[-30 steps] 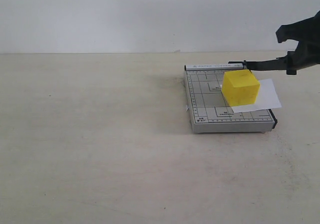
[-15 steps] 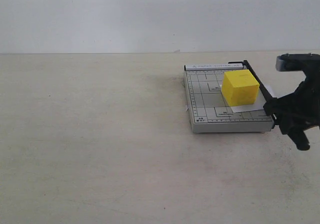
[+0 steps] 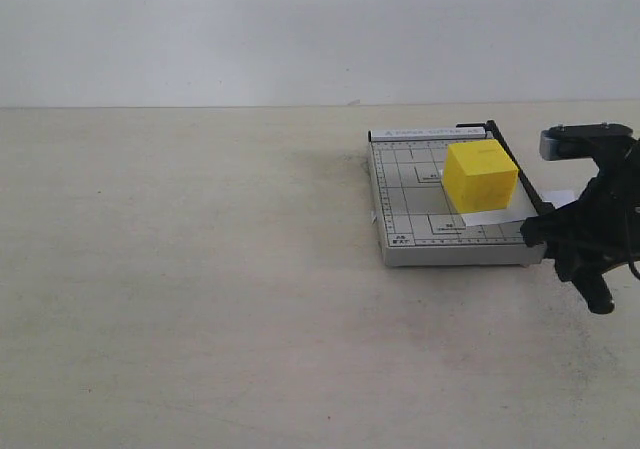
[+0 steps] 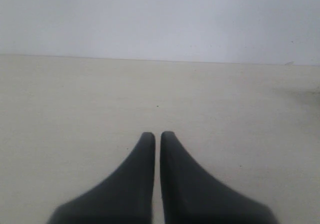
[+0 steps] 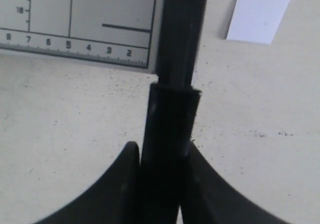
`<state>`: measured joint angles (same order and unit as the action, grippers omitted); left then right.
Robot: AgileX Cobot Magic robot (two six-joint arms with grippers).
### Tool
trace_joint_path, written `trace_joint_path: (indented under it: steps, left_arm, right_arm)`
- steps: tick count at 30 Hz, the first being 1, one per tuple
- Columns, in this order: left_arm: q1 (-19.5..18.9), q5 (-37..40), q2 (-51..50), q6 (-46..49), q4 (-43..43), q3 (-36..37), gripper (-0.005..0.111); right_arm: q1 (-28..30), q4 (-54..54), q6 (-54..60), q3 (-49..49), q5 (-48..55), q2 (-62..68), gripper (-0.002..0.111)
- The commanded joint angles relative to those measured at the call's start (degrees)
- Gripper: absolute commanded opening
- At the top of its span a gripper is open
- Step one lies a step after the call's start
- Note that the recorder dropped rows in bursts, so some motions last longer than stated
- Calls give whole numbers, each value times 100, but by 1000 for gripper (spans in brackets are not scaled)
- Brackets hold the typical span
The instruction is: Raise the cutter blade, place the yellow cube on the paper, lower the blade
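The yellow cube (image 3: pixel 480 174) stands on the paper (image 3: pixel 492 214) on the grey gridded trimmer board (image 3: pixel 420 204). The cutter blade (image 3: pixel 516 176) lies flat along the board's right edge. My right gripper (image 3: pixel 548 233) is shut on its thick handle end at the board's near right corner. In the right wrist view both fingers of that gripper (image 5: pixel 160 156) press the black blade handle (image 5: pixel 172 119), beside the board's ruler edge (image 5: pixel 75 34). A white paper piece (image 5: pixel 260 9) lies on the table past the blade. My left gripper (image 4: pixel 157 134) is shut on nothing, over bare table.
The beige table (image 3: pixel 200 289) stretches wide to the left of the board, with a white wall (image 3: pixel 300 29) behind. The separate paper piece (image 3: pixel 563 198) lies right of the blade, under my right arm. The left arm is outside the exterior view.
The blade swung down from raised to flat along the board's edge, with my right gripper dropping with its handle. The paper's overhang now lies as a separate piece beside the board.
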<state>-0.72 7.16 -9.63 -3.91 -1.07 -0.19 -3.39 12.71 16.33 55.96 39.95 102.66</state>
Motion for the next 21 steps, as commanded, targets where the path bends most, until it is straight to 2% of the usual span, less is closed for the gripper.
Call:
trace_joint_path:
  steps: [1, 2, 3, 10, 15, 19, 21]
  left_arm:
    - [31, -54, 22, -64, 58, 19, 5]
    - [31, -54, 22, -64, 58, 19, 5]
    - [31, -54, 22, -64, 58, 19, 5]
    - [31, -54, 22, -64, 58, 19, 5]
    - [31, -54, 22, -64, 58, 19, 5]
    - [31, -54, 22, -64, 58, 19, 5]
    - [31, -54, 22, -64, 58, 19, 5]
  right_arm:
    - [-312, 857, 233, -189, 410, 306, 33]
    - [-312, 706, 217, -189, 382, 306, 43]
    - [-312, 595, 180, -189, 373, 306, 46]
    - [-312, 421, -103, -156, 581, 72, 46]
    - [-290, -1012, -1394, 23, 1090, -974, 46]
    - [-290, -1143, -1496, 0, 1750, -1895, 46]
    - [-290, -983, -1496, -52, 1725, -2270, 46]
